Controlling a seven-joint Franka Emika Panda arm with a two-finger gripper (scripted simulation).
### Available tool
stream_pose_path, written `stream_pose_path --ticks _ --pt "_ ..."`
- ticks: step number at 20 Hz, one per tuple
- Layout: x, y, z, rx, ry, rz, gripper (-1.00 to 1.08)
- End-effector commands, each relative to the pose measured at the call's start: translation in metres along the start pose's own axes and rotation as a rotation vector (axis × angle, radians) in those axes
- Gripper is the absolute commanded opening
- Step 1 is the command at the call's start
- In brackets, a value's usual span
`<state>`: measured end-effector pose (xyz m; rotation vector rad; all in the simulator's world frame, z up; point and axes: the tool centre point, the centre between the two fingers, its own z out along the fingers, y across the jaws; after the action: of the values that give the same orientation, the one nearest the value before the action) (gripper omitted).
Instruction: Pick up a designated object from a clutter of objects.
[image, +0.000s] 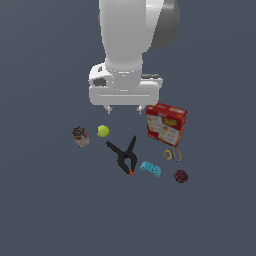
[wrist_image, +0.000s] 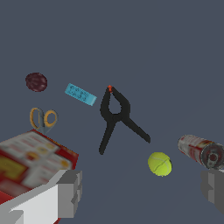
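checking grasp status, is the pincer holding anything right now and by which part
Nothing is held. The pincer is open above the surface, with the yellow-green ball lying free below.

Exterior view: we looked down from high in front of the arm, well back from the black spring clamp (image: 125, 156).
Wrist view: we faced down, nearer that clamp (wrist_image: 114, 114).
Shared: everything lying around the clamp.
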<state>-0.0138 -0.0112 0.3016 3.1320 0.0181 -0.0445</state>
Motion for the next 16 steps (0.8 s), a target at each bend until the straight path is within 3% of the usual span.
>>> stream_pose_path --ticks 1,16 --pt "-0.001 0.005 0.009 0.003 0.000 0.020 1.00" --pt "-0.035 0.068 0.118 0.027 0.012 0.280 1.00"
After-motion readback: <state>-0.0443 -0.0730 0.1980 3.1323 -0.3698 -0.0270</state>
